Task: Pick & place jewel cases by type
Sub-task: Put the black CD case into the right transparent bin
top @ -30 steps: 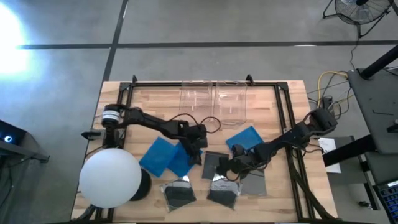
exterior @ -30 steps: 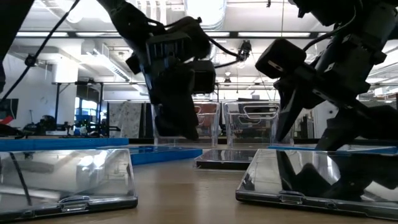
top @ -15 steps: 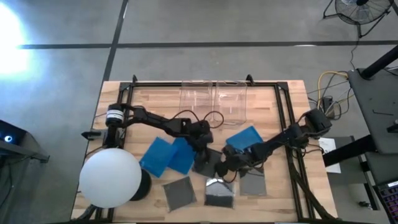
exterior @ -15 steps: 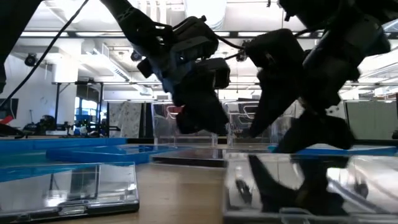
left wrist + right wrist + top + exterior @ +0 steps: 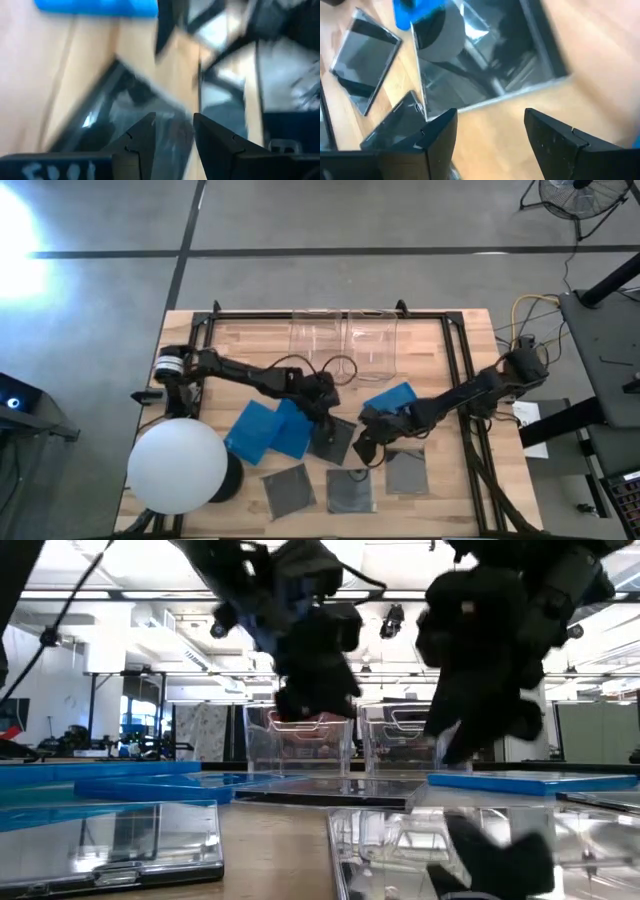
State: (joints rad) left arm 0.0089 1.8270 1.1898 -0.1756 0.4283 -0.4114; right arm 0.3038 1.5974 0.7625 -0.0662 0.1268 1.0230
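A: Looking straight down, where do we find the jewel cases?

B: All on the wooden worktop [image 5: 440, 350], in the lower middle of the frame. We count three blue ones: two overlapping at centre left [image 5: 250, 430] [image 5: 293, 430], and one [image 5: 392, 397] right of centre. The dark ones lie below them: one [image 5: 331, 441] in the middle, and three in a row along the lower edge [image 5: 287, 489] [image 5: 351, 490] [image 5: 406, 472].

A: And the left tool?

B: The left tool [image 5: 325, 412] is at centre frame, just at the upper edge of the middle dark case and beside the right-hand blue one of the pair. In its wrist view we see its fingers [image 5: 140, 142] parted, with a glossy dark case beneath the gap. It grips nothing.

A: The right tool?

B: The right tool [image 5: 366, 448] is just right of that same dark case, below the lone blue one. Its fingers [image 5: 440, 137] stand wide apart over bare wood, with dark cases close ahead. Nothing is between them.

A: Anything else?

B: Two clear bins [image 5: 345, 342] at the upper middle, and a large white sphere [image 5: 178, 466] at the lower left corner.
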